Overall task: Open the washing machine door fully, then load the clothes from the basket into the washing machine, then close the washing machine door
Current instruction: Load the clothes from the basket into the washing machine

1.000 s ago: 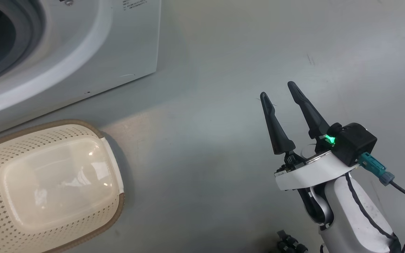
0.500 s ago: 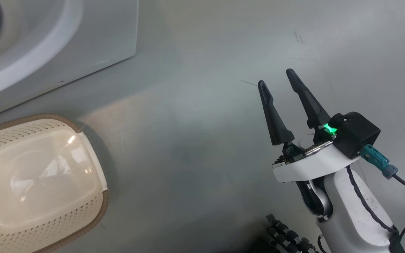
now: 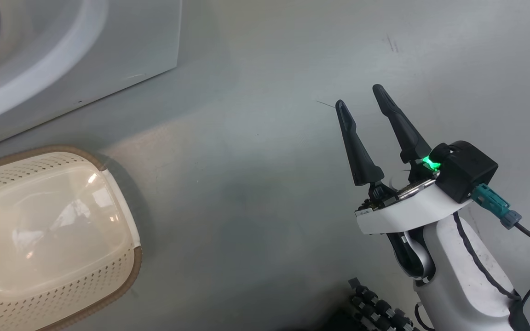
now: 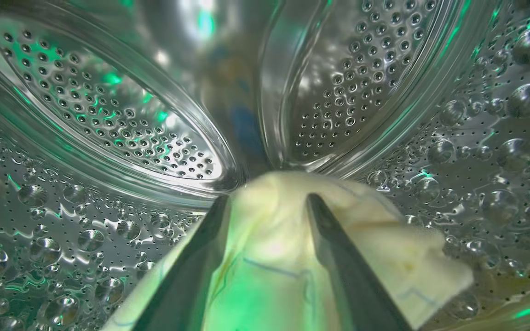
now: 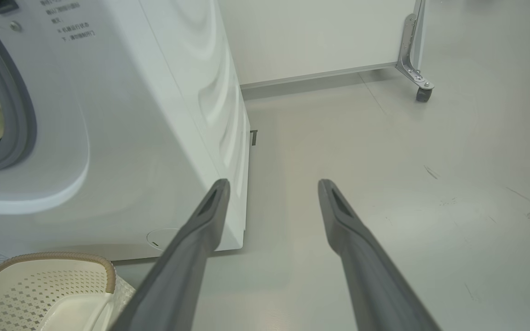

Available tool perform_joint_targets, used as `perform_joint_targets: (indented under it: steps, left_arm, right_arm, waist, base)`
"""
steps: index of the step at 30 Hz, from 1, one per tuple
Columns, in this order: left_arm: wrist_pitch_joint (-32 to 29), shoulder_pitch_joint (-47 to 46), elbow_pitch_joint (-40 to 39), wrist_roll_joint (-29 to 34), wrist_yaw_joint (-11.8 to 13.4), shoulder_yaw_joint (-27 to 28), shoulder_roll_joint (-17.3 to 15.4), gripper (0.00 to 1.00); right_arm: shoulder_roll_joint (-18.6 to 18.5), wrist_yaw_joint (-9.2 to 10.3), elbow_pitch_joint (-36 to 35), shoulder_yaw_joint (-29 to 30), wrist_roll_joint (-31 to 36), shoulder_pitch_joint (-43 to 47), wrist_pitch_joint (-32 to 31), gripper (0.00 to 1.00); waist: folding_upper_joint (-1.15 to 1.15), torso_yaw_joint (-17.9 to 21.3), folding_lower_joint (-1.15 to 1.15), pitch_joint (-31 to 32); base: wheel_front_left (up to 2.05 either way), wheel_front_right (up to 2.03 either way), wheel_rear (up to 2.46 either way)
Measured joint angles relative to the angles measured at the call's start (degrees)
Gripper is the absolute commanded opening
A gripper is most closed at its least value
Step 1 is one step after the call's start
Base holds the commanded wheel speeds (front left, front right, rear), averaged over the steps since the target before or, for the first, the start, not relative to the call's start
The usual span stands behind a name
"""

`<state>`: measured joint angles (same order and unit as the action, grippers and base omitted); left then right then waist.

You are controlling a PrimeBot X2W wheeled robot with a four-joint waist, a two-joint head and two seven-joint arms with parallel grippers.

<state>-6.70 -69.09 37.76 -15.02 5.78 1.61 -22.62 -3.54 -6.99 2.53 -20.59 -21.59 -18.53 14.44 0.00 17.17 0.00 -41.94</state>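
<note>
A robotics test room, not a home: left of the right gripper [image 5: 273, 182]'s jaws a white washing machine [image 5: 154, 115] stands free on bare grey floor [image 5: 384, 161]; far ahead of them a plain white partition [image 5: 315, 37] rides on a metal bracket [image 5: 412, 50] with a caster [image 5: 423, 94]

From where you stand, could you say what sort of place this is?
Likely a test room set up for laundry: a washer, a basket on smooth grey floor, a wheeled partition.

Pale cream garment [image 4: 269, 257] is inside the washing machine [image 3: 108, 46] drum [image 4: 108, 115]; the perforated cream basket [image 3: 104, 280] sits just before it
</note>
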Motion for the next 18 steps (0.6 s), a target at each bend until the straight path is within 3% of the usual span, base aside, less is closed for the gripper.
perform_joint_targets:
  steps: [18]
  left_arm:
    - [8.0, 2.6, 2.4, -0.9, 0.2, 1.0, 1.9, 1.0]
  right_arm:
    - [-0.2, 0.0, 0.7, 1.6, 0.0, 0.0, 0.0, 1.0]
  waist:
    - [0.0, -2.5, 0.0, 2.4]
  base:
    - [0.0, 0.0, 0.0]
